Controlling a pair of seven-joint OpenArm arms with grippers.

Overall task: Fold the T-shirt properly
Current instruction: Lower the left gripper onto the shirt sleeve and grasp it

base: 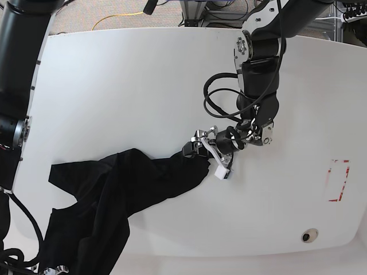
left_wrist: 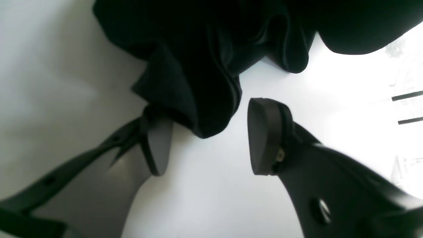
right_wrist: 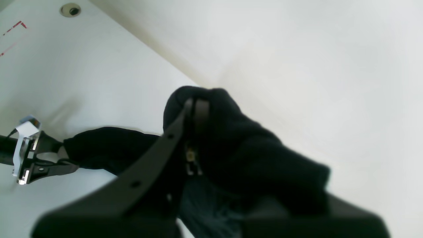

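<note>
A: In the left wrist view, nearest the camera, I see the left gripper (left_wrist: pixel 205 138) with its two fingers (left_wrist: pixel 264 135) standing apart. A fold of the black T-shirt (left_wrist: pixel 198 66) hangs down between them. One finger touches the cloth at its tip; the other is apart from it, so the fingers do not clamp the cloth.

B: And the right gripper (right_wrist: pixel 195 109)?

A: Its fingers are closed on the T-shirt. In the right wrist view the black fabric bunches around both of them.

B: Where does the T-shirt lie?

A: In the base view it spreads over the near left part of the white tabletop (base: pixel 143 86). One narrow end stretches toward the middle, up to the left gripper. The near end of the shirt is held up off the table in the right gripper.

B: Anything else?

A: A red mark (base: pixel 338 180) and a small round hole (base: pixel 309 235) on the far right side of the tabletop.
</note>
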